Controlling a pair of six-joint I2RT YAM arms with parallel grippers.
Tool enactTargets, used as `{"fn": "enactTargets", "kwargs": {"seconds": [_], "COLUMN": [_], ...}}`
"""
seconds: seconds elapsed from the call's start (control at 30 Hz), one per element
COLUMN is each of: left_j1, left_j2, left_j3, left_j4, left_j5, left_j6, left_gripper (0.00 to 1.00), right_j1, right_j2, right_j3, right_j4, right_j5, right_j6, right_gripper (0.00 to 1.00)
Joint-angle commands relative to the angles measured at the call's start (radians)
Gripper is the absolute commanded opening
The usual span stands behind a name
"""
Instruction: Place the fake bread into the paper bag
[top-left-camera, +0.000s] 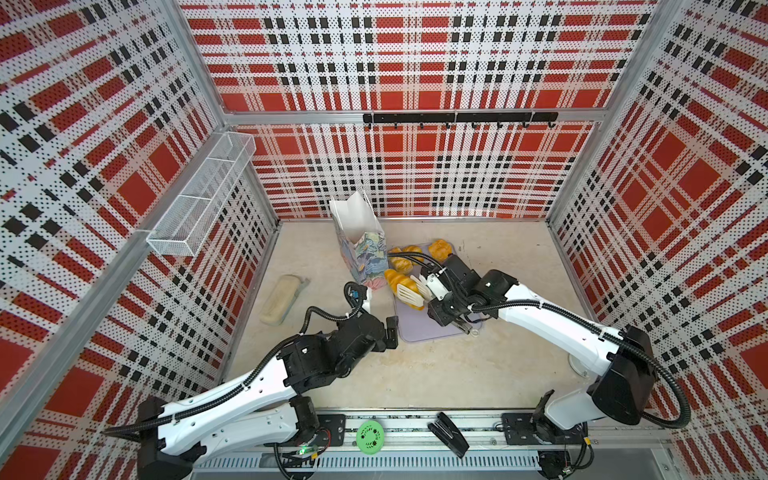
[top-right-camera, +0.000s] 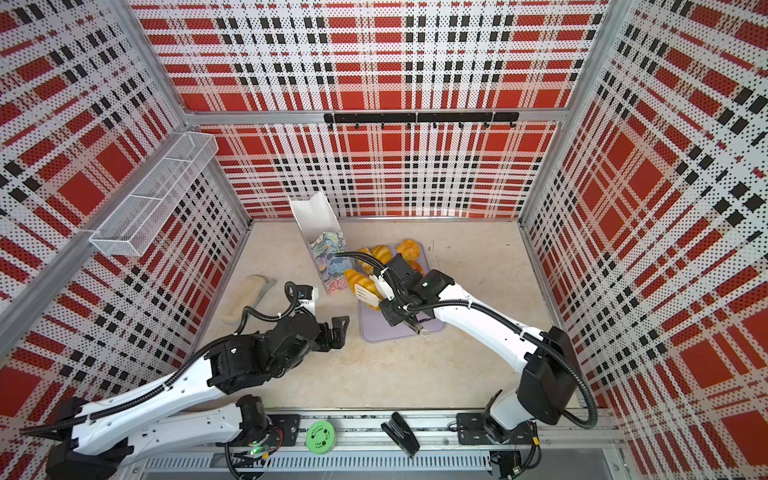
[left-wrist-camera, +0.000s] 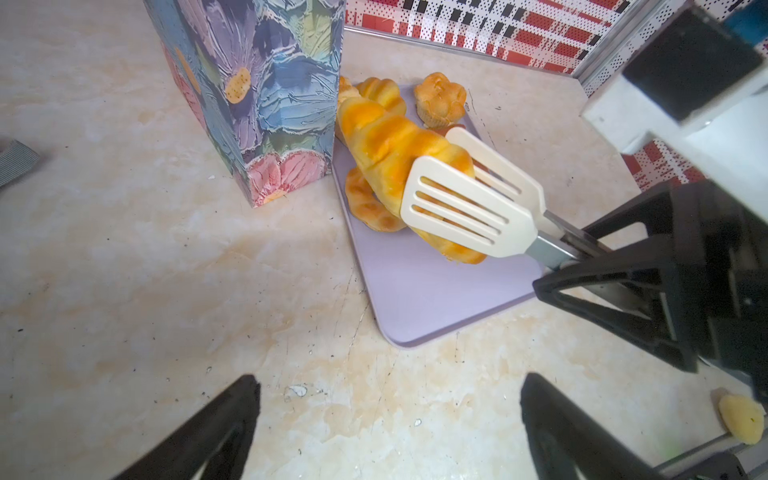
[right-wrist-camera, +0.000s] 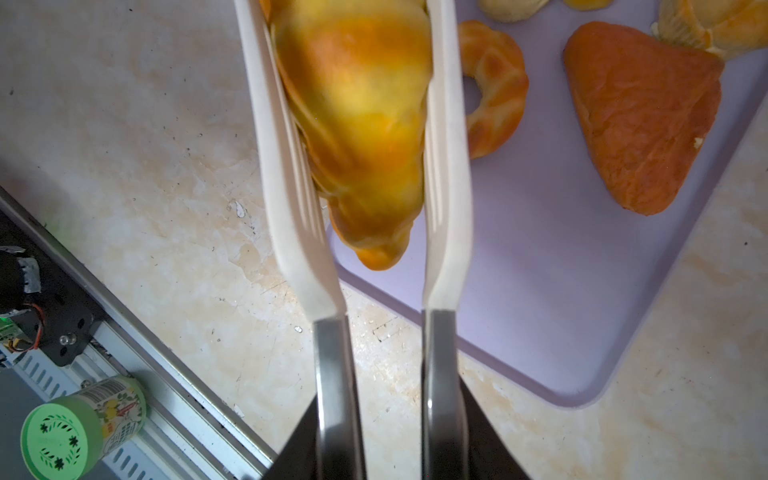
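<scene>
The paper bag (top-left-camera: 361, 249) (top-right-camera: 328, 257) (left-wrist-camera: 257, 83) stands upright with its mouth open, just left of a lilac tray (top-left-camera: 415, 328) (left-wrist-camera: 436, 299) (right-wrist-camera: 540, 291). My right gripper (top-left-camera: 446, 309) (right-wrist-camera: 390, 415) is shut on the metal arms of white slotted tongs (top-left-camera: 409, 289) (left-wrist-camera: 465, 208) (right-wrist-camera: 299, 166). The tongs pinch a golden braided roll of fake bread (top-left-camera: 397, 280) (left-wrist-camera: 386, 141) (right-wrist-camera: 357, 124) held above the tray's near-left part. A ring doughnut (right-wrist-camera: 494, 87), a triangular piece (right-wrist-camera: 640, 116) and a bun (left-wrist-camera: 440, 99) lie on the tray. My left gripper (top-left-camera: 392, 330) (left-wrist-camera: 390, 386) hangs open and empty by the tray's left edge.
A pale beige oblong block (top-left-camera: 277, 299) lies at the left of the table. A small pale-yellow lump (left-wrist-camera: 742, 417) lies near the front edge. A green-lidded can (top-left-camera: 370, 434) and a black stapler (top-left-camera: 449, 432) rest on the front rail. A wire basket (top-left-camera: 199, 195) hangs on the left wall.
</scene>
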Motion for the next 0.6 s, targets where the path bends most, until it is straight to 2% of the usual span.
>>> {"fn": "enactTargets", "kwargs": {"seconds": [0.0, 0.57], "left_j1": [0.019, 0.147], "left_j2": [-0.015, -0.032], "left_j3": [0.038, 0.130], "left_j4": [-0.020, -0.046], "left_j5": [-0.022, 0.065], "left_j6": [0.030, 0.157], "left_gripper": [0.99, 0.99], "right_j1": [-0.004, -0.003], "right_j2": [-0.028, 0.006], "right_j3": [0.056, 0.184], "right_j4": [0.044, 0.045], "right_j5": [-0.013, -0.043], "right_j6": [-0.026, -0.046], "right_gripper": [0.39, 0.40]}}
